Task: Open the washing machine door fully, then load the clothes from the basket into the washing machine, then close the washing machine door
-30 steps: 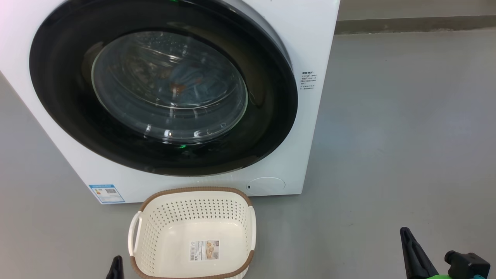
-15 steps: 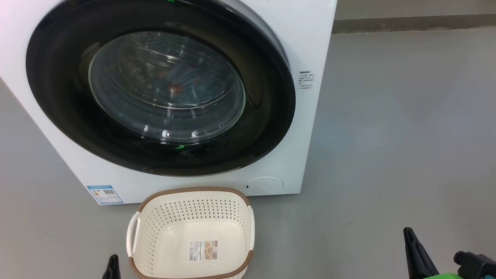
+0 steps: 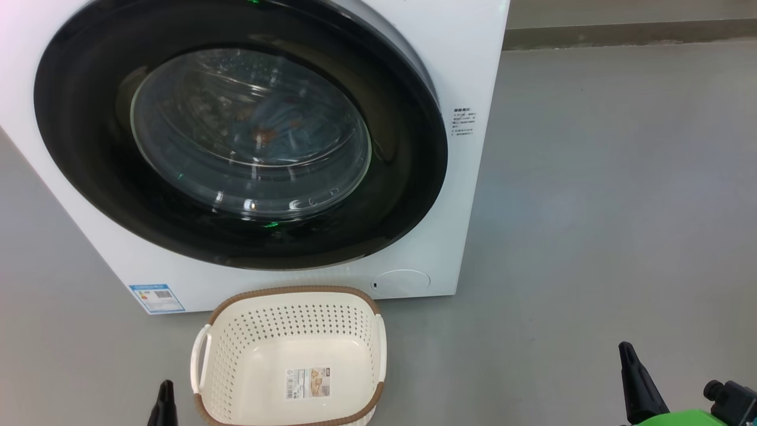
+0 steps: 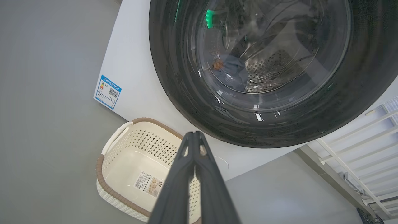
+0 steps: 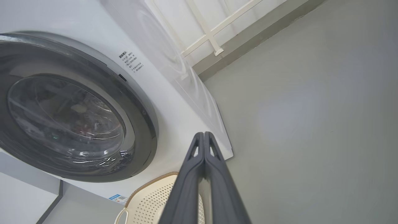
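Note:
The white washing machine (image 3: pixel 467 71) stands on the floor with its door (image 3: pixel 89 177) closed flat against the front. Through the glass, the clothes (image 4: pixel 231 70) lie inside the drum, blue with an orange patch. The basket (image 3: pixel 227 346) sits on the floor right before the machine, holding nothing but its paper label. My left gripper (image 3: pixel 165 387) is at the bottom edge, just left of the basket, shut with nothing in it. My right gripper (image 3: pixel 626 350) is low at the right, well away from the basket, also shut on nothing; its fingers (image 5: pixel 203 137) press together.
Grey floor (image 3: pixel 591 207) spreads to the right of the machine up to a dark skirting board (image 3: pixel 627 35). A white railing (image 4: pixel 360 130) stands beside the machine. A blue sticker (image 3: pixel 156 297) marks the machine's lower left corner.
The whole head picture has drifted slightly left and up, so the camera has moved. Both gripper tips have shifted a little in it. The door and basket stay as they were.

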### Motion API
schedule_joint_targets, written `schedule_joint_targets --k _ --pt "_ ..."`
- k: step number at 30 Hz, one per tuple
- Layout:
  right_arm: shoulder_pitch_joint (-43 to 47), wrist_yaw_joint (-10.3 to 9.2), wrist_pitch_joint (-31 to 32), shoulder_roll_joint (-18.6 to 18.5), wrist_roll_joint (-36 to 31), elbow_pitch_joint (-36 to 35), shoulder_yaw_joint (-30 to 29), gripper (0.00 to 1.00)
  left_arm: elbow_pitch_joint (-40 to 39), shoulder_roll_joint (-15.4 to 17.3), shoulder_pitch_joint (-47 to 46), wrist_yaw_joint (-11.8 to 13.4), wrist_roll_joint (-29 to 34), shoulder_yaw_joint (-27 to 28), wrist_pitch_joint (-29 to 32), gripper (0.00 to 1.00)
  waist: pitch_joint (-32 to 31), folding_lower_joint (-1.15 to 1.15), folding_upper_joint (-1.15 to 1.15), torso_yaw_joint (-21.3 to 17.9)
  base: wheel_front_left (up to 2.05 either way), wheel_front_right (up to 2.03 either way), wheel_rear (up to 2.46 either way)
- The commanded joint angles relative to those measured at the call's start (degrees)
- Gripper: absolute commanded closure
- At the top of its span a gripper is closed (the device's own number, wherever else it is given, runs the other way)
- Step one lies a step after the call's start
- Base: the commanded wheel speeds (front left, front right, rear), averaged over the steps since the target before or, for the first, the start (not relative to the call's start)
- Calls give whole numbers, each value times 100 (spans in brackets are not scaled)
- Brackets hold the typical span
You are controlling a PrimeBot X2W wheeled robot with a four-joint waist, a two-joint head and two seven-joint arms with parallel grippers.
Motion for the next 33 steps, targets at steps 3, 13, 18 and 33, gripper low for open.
schedule_joint_targets --k 3,13,18,33 --pt "-270 -13 73 -51 299 -115 55 100 -191 98 -257 -6 -275 103 61 100 2 -1 0 -9 0 0 0" --pt "-348 -15 242 -60 976 -100 66 100 -254 112 -315 -8 -850 156 226 100 8 -1 0 -39 0 0 0" --pt "-387 -17 326 -64 1312 -93 71 100 -286 118 -344 -9 -1135 182 309 100 11 -1 0 -53 0 0 0" --pt "-498 -20 563 -77 2262 -72 86 100 -375 138 -426 -11 -1941 256 541 100 20 -1 0 -95 0 0 0"
